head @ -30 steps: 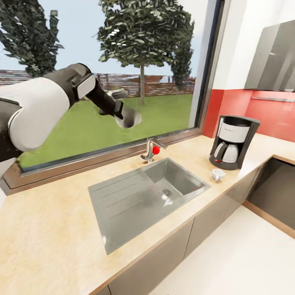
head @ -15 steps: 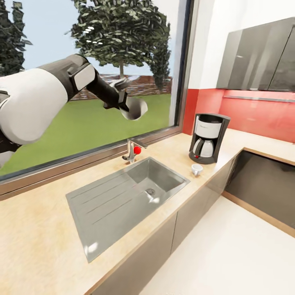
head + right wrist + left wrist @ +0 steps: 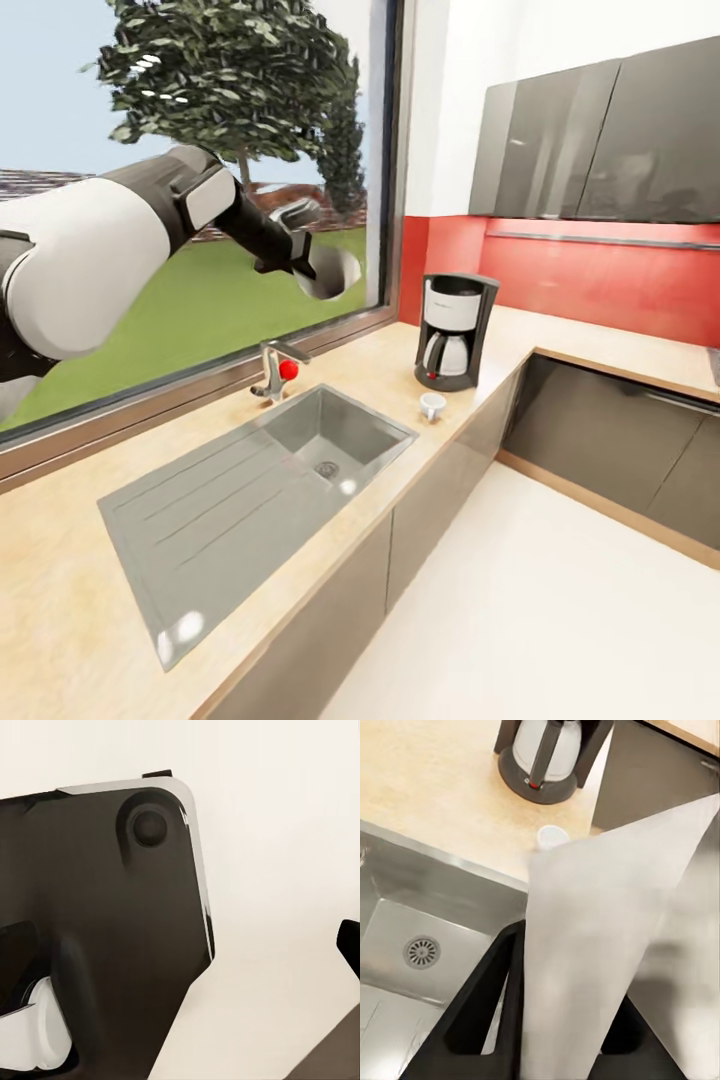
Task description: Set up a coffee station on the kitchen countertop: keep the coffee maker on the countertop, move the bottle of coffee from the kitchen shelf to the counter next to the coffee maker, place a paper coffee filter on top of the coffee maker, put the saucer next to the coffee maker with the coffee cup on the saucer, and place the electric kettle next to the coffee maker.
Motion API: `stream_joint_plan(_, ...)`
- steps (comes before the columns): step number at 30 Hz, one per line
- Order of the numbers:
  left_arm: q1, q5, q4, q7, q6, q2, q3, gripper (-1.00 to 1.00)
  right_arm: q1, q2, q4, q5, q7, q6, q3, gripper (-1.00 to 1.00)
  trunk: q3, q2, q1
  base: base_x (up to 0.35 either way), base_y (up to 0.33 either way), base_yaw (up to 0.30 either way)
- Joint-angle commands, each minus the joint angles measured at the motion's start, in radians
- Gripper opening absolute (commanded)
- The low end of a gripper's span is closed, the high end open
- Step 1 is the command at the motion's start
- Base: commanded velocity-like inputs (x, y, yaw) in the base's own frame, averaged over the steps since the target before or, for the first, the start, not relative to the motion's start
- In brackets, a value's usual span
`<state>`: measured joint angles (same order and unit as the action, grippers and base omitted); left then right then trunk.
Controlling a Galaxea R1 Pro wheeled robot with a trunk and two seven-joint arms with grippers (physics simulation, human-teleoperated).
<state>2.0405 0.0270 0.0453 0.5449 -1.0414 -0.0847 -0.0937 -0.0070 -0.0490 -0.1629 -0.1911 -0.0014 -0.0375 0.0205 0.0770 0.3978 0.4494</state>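
Head view: the robot's left arm reaches out in front of the window, its left gripper (image 3: 305, 262) clamped on a pale, cone-shaped paper coffee filter (image 3: 335, 272) held high above the brushed steel sink (image 3: 250, 490). The tall drip coffee maker (image 3: 453, 330), dark grey backed with a white front and glass carafe, stands on the long beige wood-grain countertop (image 3: 70, 560) near the corner, well apart from the gripper. A tiny white coffee cup (image 3: 432, 405) sits just in front of the machine.

Left wrist view: the grey-white filter (image 3: 592, 945) rises from between the dark fingers (image 3: 480, 1012); beyond it lie the sink drain, the cup (image 3: 551, 836) and the coffee maker's base (image 3: 544, 765).

Right wrist view: dark robot bodywork against pale floor; whether the right gripper is open or closed cannot be told.

The step in hand appears to be carrying the filter to the machine. Done well, it likely means arriving above the top, keeping the filter level, then lowering slowly before releasing.
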Motion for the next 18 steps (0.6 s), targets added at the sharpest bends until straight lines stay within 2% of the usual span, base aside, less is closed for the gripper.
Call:
stream_joint_plan(1, -0.002, -0.001, 0.002, 0.009, 0.001, 0.0, -0.008, -1.0, -0.001, 0.0, 0.0, -0.008, 0.0, -0.003, 0.002, 1.0, 0.002, 0.002, 0.001, 0.0, 0.0, -0.3)
stream_joint_plan(9, -0.008, -0.001, 0.002, 0.009, 0.001, -0.001, -0.008, -1.0, -0.001, 0.0, 0.0, -0.008, 0.0, -0.004, 0.002, 1.0, 0.002, 0.002, 0.001, 0.038, 0.0, -0.3)
stream_joint_plan(18, -0.01, -0.002, 0.002, 0.008, 0.003, 0.0, -0.009, -1.0, -0.001, 0.0, 0.0, -0.008, 0.0, -0.004, 0.002, 1.0, 0.002, 0.002, 0.001, 0.291, 0.0, -0.3)
